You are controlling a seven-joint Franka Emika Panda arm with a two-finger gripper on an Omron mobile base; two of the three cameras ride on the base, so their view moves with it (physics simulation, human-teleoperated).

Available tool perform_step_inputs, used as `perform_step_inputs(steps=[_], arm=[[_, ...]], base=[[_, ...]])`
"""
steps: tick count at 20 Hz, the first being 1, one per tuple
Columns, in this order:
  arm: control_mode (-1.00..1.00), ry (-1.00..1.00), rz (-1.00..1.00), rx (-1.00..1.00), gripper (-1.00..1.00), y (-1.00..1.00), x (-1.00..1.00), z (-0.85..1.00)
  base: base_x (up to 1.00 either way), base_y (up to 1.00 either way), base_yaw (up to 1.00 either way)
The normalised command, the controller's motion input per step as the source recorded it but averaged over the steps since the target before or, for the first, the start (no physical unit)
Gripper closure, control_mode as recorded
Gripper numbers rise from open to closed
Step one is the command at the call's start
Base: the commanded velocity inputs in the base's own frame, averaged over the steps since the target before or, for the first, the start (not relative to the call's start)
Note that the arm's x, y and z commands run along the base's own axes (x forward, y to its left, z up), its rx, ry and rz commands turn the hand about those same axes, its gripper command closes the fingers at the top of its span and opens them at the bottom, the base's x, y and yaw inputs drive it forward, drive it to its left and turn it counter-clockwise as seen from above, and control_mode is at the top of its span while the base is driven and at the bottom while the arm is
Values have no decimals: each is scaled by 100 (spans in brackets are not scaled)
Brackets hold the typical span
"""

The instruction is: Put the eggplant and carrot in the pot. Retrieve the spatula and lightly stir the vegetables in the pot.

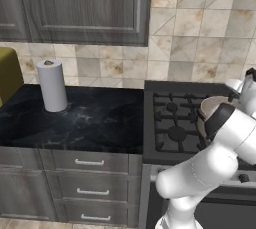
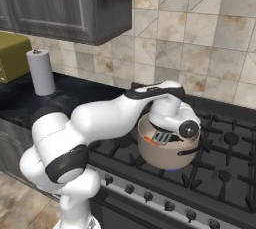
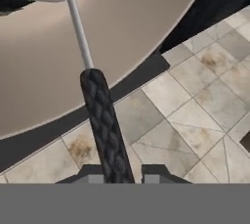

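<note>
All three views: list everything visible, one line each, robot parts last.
pot: one, tan-beige, on the stove's middle burner.
spatula: one, pale slotted head inside the pot, thin shaft and dark textured handle rising to the gripper.
carrot: one, orange, inside the pot beside the spatula head.
stove: one, black with dark grates, right of the counter.
counter: one, black marbled, over grey drawers.
paper towel roll: one, white, upright on the counter.
yellow appliance: one, olive-yellow, at the counter's far left.
cabinet: grey wood, on the wall above the counter.
gripper: one, dark tips shut on the spatula handle, above the pot.
</note>
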Motion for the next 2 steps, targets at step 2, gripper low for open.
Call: perform_step_inputs(steps=[2], arm=[[-100, 0, -2, 6, 100, 2, -6, 0]], base=[[0, 0, 0]])
